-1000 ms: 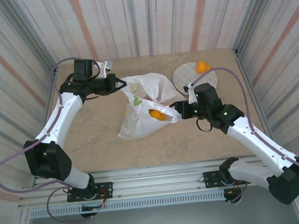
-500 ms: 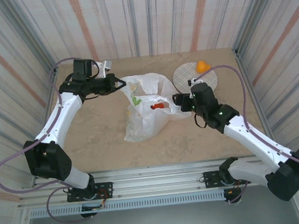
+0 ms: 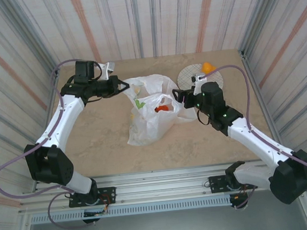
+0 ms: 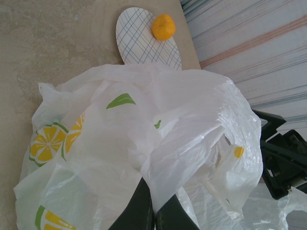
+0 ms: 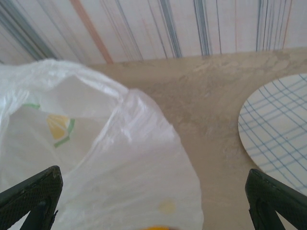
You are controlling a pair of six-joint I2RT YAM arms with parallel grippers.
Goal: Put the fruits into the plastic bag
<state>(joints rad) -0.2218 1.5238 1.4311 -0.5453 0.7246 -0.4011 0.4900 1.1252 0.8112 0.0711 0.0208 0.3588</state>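
Near the middle of the beige worktop (image 3: 91, 136), we are pinching the far-left rim of the thin translucent white plastic bag printed with lemon slices (image 3: 148, 121) with our left hand (image 3: 125, 86), its fingers pressed together on the film. Our right hand (image 3: 175, 96) is hovering at the bag's right side, fingers spread wide and gripping nothing, while an orange-red fruit (image 3: 162, 108) is lying inside the bag. One small round orange (image 3: 208, 67) is sitting on the round blue-checked white plate (image 3: 191, 79) at the far right.
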